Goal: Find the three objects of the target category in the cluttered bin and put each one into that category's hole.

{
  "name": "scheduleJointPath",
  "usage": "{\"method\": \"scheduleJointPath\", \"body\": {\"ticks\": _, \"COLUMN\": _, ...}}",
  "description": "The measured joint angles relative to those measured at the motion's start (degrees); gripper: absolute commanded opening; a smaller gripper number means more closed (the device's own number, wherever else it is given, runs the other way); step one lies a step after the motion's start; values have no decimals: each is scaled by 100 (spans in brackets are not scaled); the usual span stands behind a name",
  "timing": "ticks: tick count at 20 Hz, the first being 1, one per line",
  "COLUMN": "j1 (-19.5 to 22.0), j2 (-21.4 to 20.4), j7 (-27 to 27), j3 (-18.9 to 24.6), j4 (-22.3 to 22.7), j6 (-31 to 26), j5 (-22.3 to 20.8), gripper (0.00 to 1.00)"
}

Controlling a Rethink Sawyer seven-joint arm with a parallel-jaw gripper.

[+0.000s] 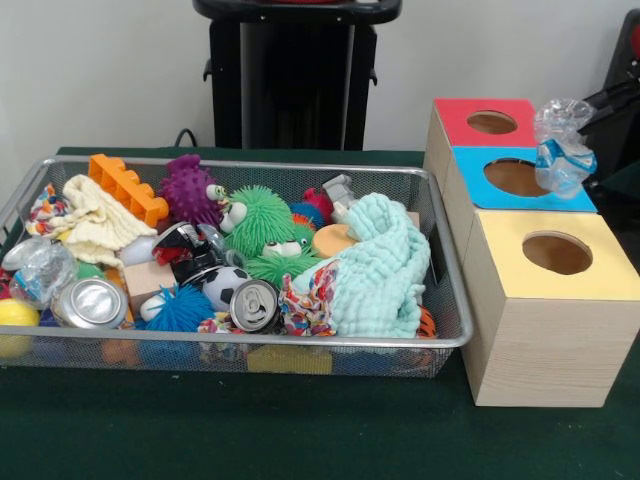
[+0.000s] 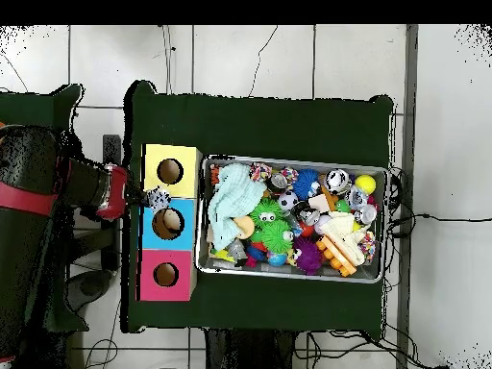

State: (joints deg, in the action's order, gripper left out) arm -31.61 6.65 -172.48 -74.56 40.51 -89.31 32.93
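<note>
We noted the shallow silver wire-mesh bin (image 1: 447, 341) crowded with toys, cloths and shiny cans; a crumpled clear plastic bottle (image 1: 38, 268) lay at its left end; further right, the gripper (image 1: 585, 125) grasped a clear wrinkled bottle with a blue label (image 1: 562, 148), hanging over the blue-topped box (image 1: 470, 172); step in hand, by our judgement: delivery; the next move calls for a shift to the red-topped box's round hole (image 1: 491, 122) before release.
</note>
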Motion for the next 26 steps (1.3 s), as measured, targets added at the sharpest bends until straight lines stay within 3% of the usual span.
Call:
{"method": "scheduleJointPath", "body": {"ticks": 14, "j1": -164, "j2": -61, "j7": -1, "j3": -318, "j4": 24, "j6": -31, "j5": -201, "gripper": 0}}
{"method": "scheduleJointPath", "body": {"ticks": 19, "j1": -543, "j2": -362, "j7": -1, "j3": -272, "j4": 599, "j6": 144, "j5": -599, "gripper": 0}}
{"method": "scheduleJointPath", "body": {"ticks": 26, "j1": -962, "j2": -953, "j7": -1, "j3": -107, "j4": 1606, "j6": 1155, "j5": -929, "gripper": 0}}
